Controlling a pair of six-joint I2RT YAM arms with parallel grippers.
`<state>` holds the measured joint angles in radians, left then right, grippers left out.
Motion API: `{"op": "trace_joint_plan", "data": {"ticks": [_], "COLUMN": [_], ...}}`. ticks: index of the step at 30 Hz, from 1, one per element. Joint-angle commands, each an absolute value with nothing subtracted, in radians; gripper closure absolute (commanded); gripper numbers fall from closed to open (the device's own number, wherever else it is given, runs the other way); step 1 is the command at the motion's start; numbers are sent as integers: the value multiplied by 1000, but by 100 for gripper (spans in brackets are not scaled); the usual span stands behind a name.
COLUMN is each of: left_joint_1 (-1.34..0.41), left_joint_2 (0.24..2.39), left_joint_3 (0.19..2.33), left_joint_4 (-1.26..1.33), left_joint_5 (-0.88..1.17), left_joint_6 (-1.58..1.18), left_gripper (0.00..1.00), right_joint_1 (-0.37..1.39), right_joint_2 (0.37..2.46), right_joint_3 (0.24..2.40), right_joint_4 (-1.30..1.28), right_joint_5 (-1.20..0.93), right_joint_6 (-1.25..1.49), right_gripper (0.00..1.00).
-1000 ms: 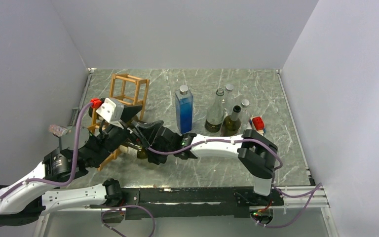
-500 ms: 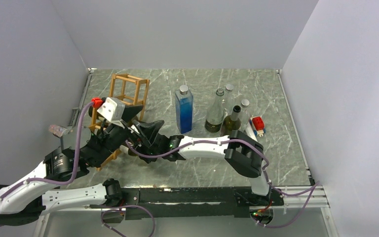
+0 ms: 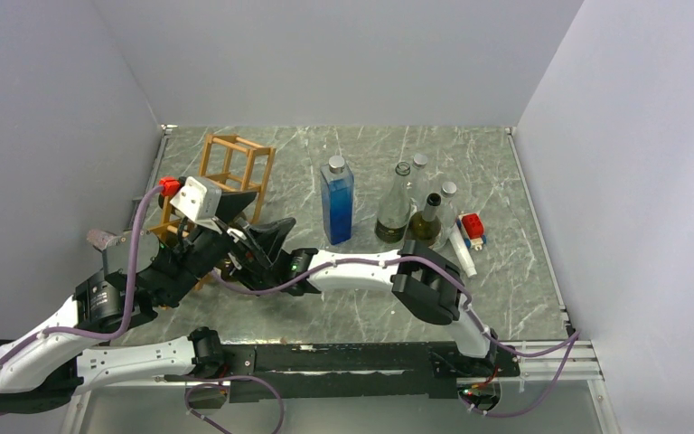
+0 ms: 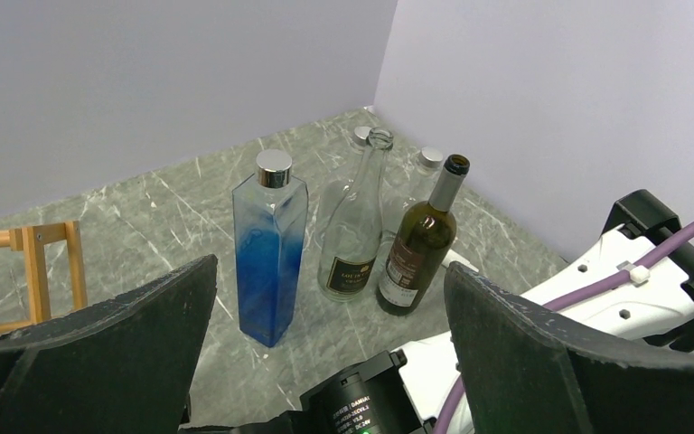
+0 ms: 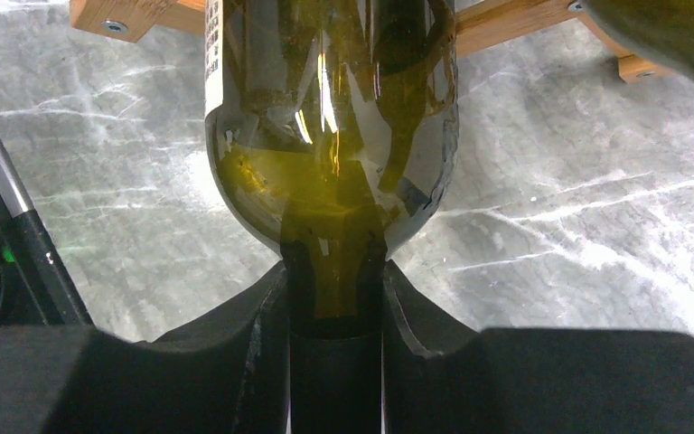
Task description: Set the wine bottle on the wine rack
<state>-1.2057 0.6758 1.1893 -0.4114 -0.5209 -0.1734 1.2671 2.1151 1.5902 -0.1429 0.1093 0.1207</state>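
Observation:
The wine rack [image 3: 237, 166] of orange-brown sticks stands at the far left of the table; its low front part is hidden behind my arms. My right gripper [image 3: 255, 257] reaches left beside it and is shut on the neck of a dark green wine bottle [image 5: 330, 127]. The bottle lies flat, its body pointing at the rack sticks [image 5: 515, 23]. The right gripper [image 5: 334, 316] has both fingers pressed on the neck. In the top view the bottle is mostly hidden. My left gripper [image 3: 242, 217] hovers above the right wrist; it [image 4: 325, 362] is open wide and empty.
A blue square bottle [image 3: 337, 201], a clear bottle [image 3: 395, 210] and a dark bottle [image 3: 425, 226] stand mid-table, with two more clear bottles [image 3: 418, 167] behind. A red and white object [image 3: 473, 226] lies to their right. Grey walls enclose the table.
My right gripper has moved left with the bottle, bringing it closer to the rack's low end. The left arm has hardly moved, still open.

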Motion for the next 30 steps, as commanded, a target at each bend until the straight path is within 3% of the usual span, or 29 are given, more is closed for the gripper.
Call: {"op": "trace_joint_plan", "data": {"ticks": [1, 23, 30], "left_joint_1": [-1209, -1209, -1209], "left_joint_2": [666, 695, 691], "left_joint_3": [1213, 1227, 1225], "left_joint_4": [-401, -401, -407], "left_joint_5": [-537, -532, -529], "left_joint_6": [-170, -173, -181], "left_gripper": [1, 1, 1], "right_joint_1": [1286, 1304, 1307], "right_joint_2": [2079, 2211, 2232], "right_joint_3": [1667, 1853, 1866], "right_joint_4": [90, 21, -8], "right_joint_5": [156, 216, 220], "right_joint_6": [94, 196, 202], "right_gripper": [100, 100, 71]}}
